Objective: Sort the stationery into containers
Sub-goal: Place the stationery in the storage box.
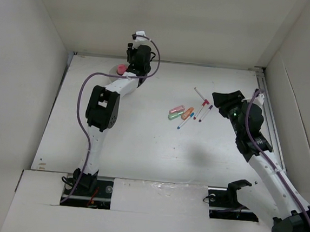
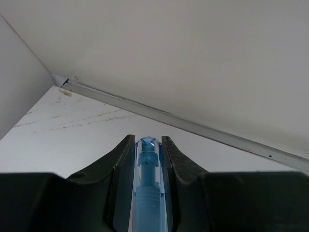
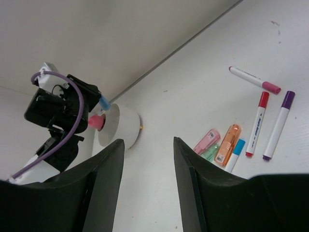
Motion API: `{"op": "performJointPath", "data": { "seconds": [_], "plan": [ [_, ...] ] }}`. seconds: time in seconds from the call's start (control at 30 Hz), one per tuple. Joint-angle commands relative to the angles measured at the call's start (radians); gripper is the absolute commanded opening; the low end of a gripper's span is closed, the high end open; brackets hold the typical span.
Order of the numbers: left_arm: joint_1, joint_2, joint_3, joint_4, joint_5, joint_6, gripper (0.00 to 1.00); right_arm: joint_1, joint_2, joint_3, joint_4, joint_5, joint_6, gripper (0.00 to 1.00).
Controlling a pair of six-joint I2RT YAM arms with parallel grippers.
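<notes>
Top: left gripper (image 1: 130,66) far back, pens (image 1: 199,110) just left of right gripper (image 1: 226,97). Left wrist: clamped on a blue piece (image 2: 147,188), lengthwise in the grip. Right wrist: spread open, empty; piece held just over the bowl (image 3: 120,128).

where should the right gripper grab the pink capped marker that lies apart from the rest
Mid-barrel on the white part of the pink-capped marker, coming straight down with the right gripper and jaws across it. It lies flat on the table, and its cap end sits near the red-capped marker.
</notes>
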Motion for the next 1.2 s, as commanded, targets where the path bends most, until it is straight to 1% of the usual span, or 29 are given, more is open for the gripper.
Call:
{"op": "performJointPath", "data": {
  "seconds": [0.0, 0.33, 0.6, 0.83, 1.0, 1.03, 1.13, 1.17],
  "plan": [
    [0.000, -0.001, 0.010, 0.083, -0.004, 0.029, 0.20, -0.007, -0.017, -0.003, 0.080, -0.007, -0.013, 0.51],
    [0.009, 0.022, 0.000, 0.109, -0.013, 0.067, 0.21, -0.007, -0.006, -0.003, 0.089, -0.007, -0.013, 0.51],
    [0.009, 0.013, -0.075, 0.132, -0.004, 0.047, 0.21, -0.007, -0.006, -0.003, 0.089, -0.007, -0.013, 0.51],
    [0.009, 0.004, -0.107, 0.132, -0.004, 0.027, 0.21, -0.007, -0.006, -0.003, 0.089, 0.002, -0.013, 0.51],
    [0.009, -0.018, -0.127, 0.132, -0.004, 0.017, 0.30, -0.007, -0.006, -0.003, 0.089, 0.002, -0.013, 0.51],
    [0.009, -0.018, -0.127, 0.132, -0.004, 0.017, 0.34, -0.007, -0.006, -0.003, 0.089, 0.002, -0.013, 0.51],
    [0.009, -0.038, -0.149, 0.132, -0.013, 0.003, 0.39, -0.007, -0.015, -0.003, 0.089, 0.002, -0.013, 0.51],
    [0.009, -0.050, -0.149, 0.132, -0.013, 0.003, 0.44, -0.007, -0.015, -0.003, 0.089, 0.002, -0.013, 0.51]
  ]
}}
